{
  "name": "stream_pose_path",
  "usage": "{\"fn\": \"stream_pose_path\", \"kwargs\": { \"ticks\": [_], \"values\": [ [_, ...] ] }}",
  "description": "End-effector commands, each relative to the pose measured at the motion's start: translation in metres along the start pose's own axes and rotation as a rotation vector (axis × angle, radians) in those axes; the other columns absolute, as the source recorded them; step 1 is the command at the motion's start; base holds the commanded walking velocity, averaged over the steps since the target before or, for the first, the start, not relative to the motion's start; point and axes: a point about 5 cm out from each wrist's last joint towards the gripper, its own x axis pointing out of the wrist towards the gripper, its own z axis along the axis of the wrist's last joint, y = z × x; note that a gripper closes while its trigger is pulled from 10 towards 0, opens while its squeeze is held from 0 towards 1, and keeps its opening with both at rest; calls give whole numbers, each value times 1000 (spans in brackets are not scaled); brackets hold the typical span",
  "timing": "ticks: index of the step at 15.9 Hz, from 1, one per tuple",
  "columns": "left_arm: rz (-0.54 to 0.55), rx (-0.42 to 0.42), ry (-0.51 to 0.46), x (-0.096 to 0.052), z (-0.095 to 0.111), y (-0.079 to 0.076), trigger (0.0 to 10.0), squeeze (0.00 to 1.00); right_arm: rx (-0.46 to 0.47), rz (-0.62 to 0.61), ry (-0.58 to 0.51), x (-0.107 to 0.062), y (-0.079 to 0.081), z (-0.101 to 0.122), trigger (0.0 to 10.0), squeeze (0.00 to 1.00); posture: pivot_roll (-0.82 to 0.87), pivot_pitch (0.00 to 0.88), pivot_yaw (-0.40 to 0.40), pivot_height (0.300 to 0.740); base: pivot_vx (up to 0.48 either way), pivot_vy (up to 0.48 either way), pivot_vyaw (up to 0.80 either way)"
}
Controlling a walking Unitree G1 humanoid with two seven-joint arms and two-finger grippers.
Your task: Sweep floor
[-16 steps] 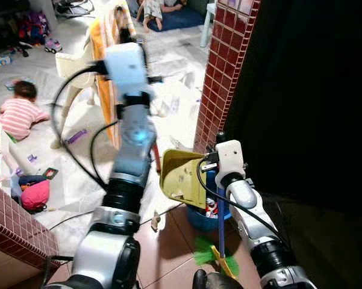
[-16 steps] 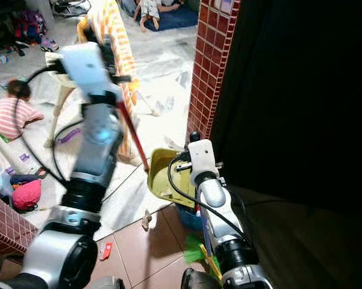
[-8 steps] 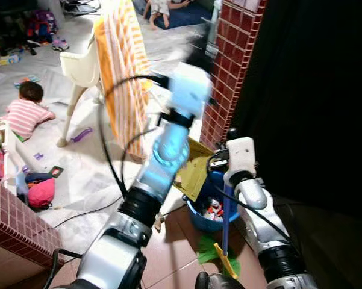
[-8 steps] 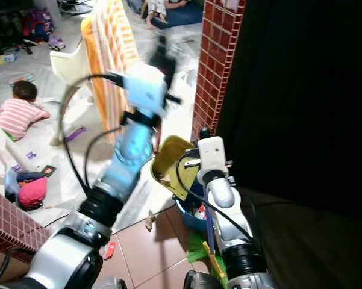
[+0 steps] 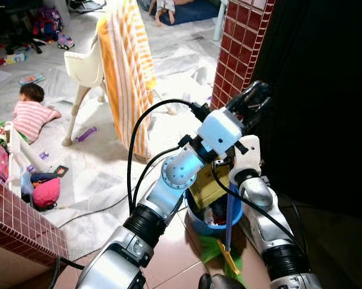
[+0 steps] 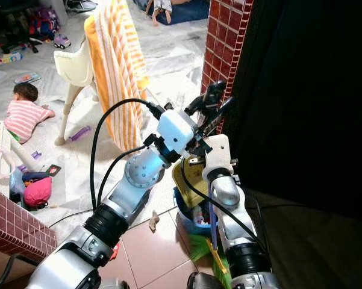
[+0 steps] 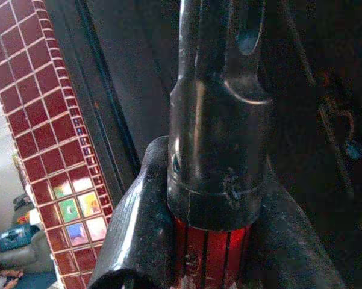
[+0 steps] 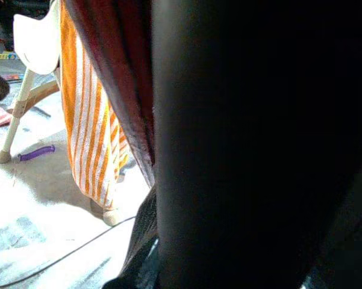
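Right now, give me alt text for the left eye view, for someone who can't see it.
The left gripper reaches across to a red tiled pillar, above a yellow dustpan and blue bucket. Behind stand a high chair draped with an orange striped towel, and a child lying on the floor.

head eyes: down, share pillar (image 5: 238, 51) | wrists: close along pincers

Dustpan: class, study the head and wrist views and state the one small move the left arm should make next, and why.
Probably tip the dustpan slightly further over the bucket. The left gripper is shut on its red handle, and the yellow pan hangs tilted at the blue bucket's rim, so any sweepings should slide in.
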Motion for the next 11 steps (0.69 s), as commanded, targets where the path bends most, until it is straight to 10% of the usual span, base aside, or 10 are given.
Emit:
{"fn": "stream_pose_path", "kwargs": {
  "ticks": [1,5,11],
  "values": [
    [-141,28,-92,7,15,-17,10000,0,-17,34,-96,12,6,25,10000,0,-118,0,-13,740,0,0,0],
    [-122,33,-103,14,24,-6,10000,0,-21,51,-103,15,10,28,10000,0,-113,0,-17,740,0,0,0],
    [445,113,-127,15,70,130,10000,0,1,104,-86,18,17,26,10000,0,-70,0,-45,740,0,0,0]
  ]
}}
